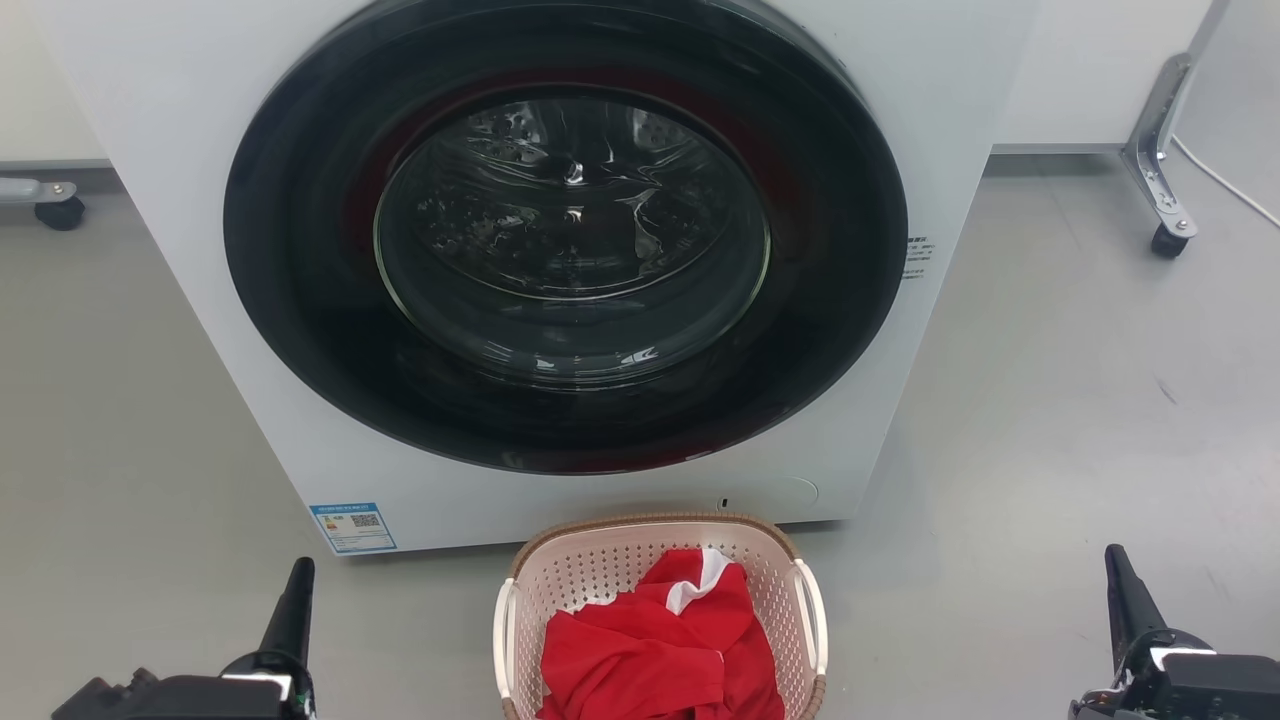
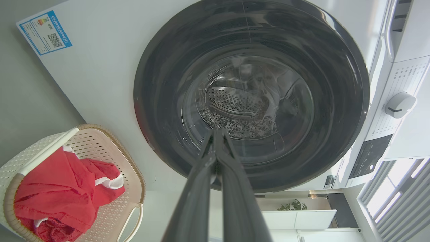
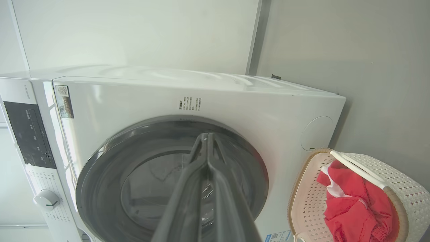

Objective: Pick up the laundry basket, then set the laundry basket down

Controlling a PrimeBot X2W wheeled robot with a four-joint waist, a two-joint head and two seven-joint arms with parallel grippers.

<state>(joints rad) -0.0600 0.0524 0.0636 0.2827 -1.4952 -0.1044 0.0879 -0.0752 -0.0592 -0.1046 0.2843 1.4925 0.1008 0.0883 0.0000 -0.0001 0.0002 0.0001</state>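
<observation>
the laundry basket (image 1: 600, 565) stands on the grey floor (image 1: 1050, 400), just in front of the bottom edge of the white washing machine (image 1: 200, 250), about level with the middle of its front. a red cloth (image 1: 660, 640) with a white trim lies heaped inside it, reaching up near the brown rim. the 2 white side handles stand free, nothing touching them.

the left gripper (image 1: 298, 580) hangs over the floor well to the left of the basket, below the blue label (image 1: 352, 527) at the machine's lower left corner. in the left wrist view its 2 dark fingers (image 2: 198, 188) are pressed together at the tips with nothing between them. the right gripper (image 1: 1117, 565) hangs well to the right of the basket, over bare floor. in the right wrist view its fingers (image 3: 188, 195) also meet at the tips, holding nothing.

the machine's round dark door (image 1: 570, 230) is closed. a metal leg with a caster (image 1: 1165, 130) stands on the floor behind the machine's right side.
</observation>
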